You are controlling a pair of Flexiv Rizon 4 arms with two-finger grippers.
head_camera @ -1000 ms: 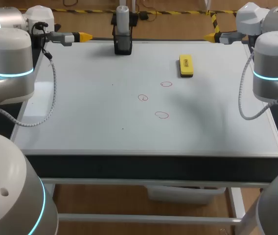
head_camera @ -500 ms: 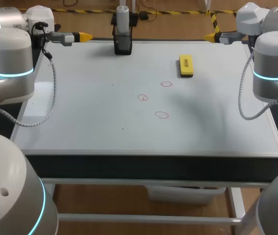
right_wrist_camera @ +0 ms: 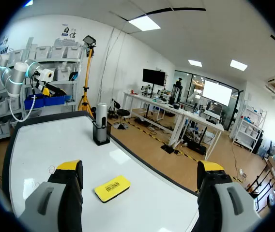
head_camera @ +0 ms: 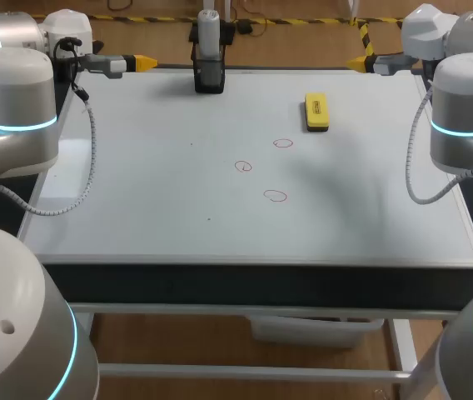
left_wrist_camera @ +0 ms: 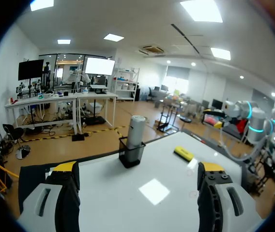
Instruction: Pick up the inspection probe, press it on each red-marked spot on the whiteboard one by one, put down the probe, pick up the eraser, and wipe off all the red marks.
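Probe: the inspection probe (head_camera: 209, 29) stands upright in a black holder (head_camera: 209, 77) at the far edge of the whiteboard (head_camera: 161, 217), a little left of the middle. Its lower part is sunk in the holder, so its tip cannot be seen.
Red marks: three small red marks (head_camera: 276, 196) lie as rings near the board's middle, apart from one another. The head view shows them plainly, but in both wrist views they are too faint to tell.
Eraser: the yellow eraser (head_camera: 316, 112) lies flat on the board, right of the holder and beyond the rings, touching neither. A dark layer shows along one side.
Left gripper: the left gripper (left_wrist_camera: 137, 168) has its fingers spread wide with nothing between them. The probe in its holder is well ahead.
Right gripper: the right gripper (right_wrist_camera: 140, 166) is likewise spread wide and holds nothing. The eraser lies ahead of it on the board.
Left arm: the left arm (head_camera: 16, 100) comes in at the far left corner, with its gripper level and pointing inward along the far edge. The head view shows the gripper side-on, and the arm's near links are cut off by the frame.
Right arm: the right arm (head_camera: 465, 108) mirrors this at the far right corner and is also cut off.
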